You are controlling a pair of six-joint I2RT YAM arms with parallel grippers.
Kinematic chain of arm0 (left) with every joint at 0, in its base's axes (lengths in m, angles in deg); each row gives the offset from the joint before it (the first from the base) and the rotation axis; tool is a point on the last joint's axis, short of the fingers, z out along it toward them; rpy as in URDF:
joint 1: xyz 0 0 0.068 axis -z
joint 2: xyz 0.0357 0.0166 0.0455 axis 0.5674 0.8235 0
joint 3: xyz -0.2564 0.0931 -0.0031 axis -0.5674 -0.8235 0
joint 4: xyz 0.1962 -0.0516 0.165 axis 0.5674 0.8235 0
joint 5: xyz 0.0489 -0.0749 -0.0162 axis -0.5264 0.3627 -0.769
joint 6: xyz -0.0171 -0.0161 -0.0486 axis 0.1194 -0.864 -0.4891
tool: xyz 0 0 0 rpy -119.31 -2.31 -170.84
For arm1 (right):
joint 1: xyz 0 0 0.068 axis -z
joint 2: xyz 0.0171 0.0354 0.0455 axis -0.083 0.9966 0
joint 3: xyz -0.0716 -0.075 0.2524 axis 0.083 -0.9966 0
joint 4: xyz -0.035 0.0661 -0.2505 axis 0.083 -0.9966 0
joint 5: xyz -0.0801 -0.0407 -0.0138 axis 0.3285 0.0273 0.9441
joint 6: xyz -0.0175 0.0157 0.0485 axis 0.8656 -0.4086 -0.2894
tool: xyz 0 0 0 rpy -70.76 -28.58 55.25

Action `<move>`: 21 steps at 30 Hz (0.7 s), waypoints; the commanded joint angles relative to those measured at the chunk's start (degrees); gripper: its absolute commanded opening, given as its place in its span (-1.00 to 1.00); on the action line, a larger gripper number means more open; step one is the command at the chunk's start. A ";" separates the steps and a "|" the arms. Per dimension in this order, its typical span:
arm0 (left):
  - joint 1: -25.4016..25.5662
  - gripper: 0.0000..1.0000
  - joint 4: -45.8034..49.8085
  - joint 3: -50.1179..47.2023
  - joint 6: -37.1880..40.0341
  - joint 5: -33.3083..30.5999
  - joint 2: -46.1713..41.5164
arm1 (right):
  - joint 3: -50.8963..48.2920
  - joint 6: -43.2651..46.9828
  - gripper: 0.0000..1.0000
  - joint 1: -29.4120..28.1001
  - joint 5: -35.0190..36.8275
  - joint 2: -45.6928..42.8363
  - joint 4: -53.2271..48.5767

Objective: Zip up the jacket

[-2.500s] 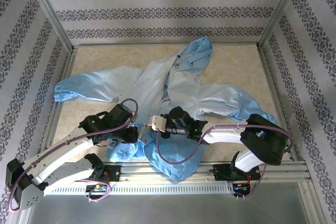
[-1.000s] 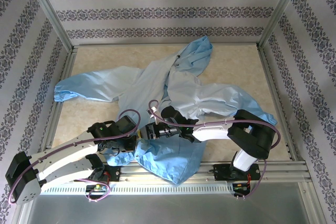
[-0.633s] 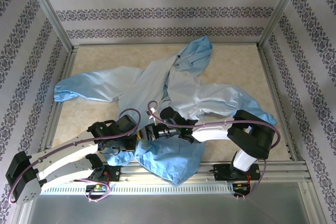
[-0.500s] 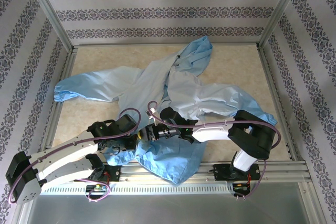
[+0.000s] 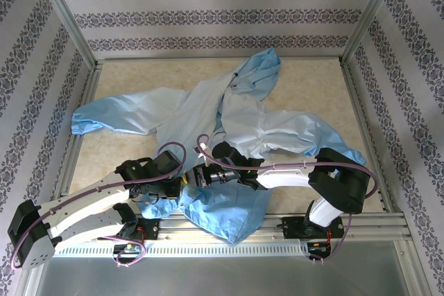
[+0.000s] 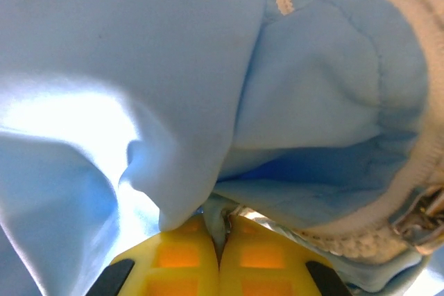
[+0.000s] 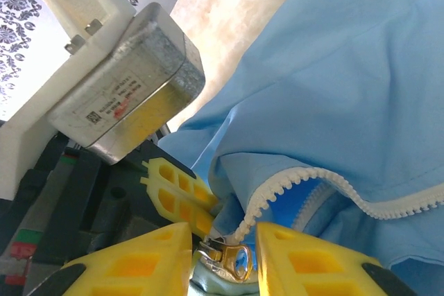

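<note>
Where left end effector (image 6: 218,232) clamps, folded jacket (image 6: 139,46)

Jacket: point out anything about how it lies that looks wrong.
The jacket lies crumpled and twisted rather than flat. Its lower part is bunched at the near edge, spilling over the rail. The front is open: one row of zipper teeth curls loose from the zipper pull.

On my feed: beige marbled counter (image 5: 312,91); walls (image 5: 208,5) in grey floral-striped wallpaper at 9, 12 and 3 o'clock; aluminium corner posts (image 5: 66,15) at 10 and 2; slotted metal rail (image 5: 374,225) at 6 o'clock.
</note>
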 commanded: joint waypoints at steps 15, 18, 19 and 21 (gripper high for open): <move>0.70 -1.00 1.97 2.13 1.40 -1.59 0.15 | 1.08 1.84 -0.44 -1.21 2.50 -3.94 -3.76; 0.70 -1.00 2.07 2.39 1.44 -1.59 0.25 | 1.07 1.93 -0.44 -1.29 2.41 -3.88 -3.88; 0.70 -1.00 2.04 2.44 1.46 -1.58 0.29 | 1.15 1.94 -0.44 -1.31 2.25 -3.51 -3.79; 0.70 -1.00 2.14 2.55 1.49 -1.59 0.23 | 1.30 1.90 -0.44 -1.30 1.98 -2.98 -3.53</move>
